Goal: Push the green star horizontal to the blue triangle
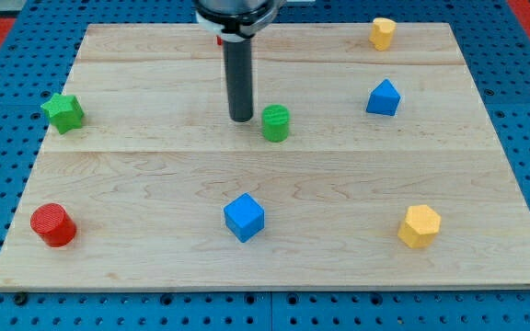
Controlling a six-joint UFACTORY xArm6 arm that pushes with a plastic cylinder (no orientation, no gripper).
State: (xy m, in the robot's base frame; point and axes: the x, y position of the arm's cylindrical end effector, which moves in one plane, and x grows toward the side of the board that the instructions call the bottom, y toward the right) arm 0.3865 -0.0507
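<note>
The green star (63, 112) lies near the board's left edge, in the upper half. The blue triangle (384, 97) lies at the upper right, at about the same height in the view as the star. My tip (241, 119) rests on the board near the top middle, far to the right of the star and left of the triangle. It stands just left of a green cylinder (276, 123), with a small gap between them.
A red cylinder (53, 224) lies at the lower left, a blue cube (244, 217) at the bottom middle, a yellow hexagonal block (420, 226) at the lower right and a yellow block (382, 33) at the top right. The wooden board (155, 175) sits on a blue perforated base.
</note>
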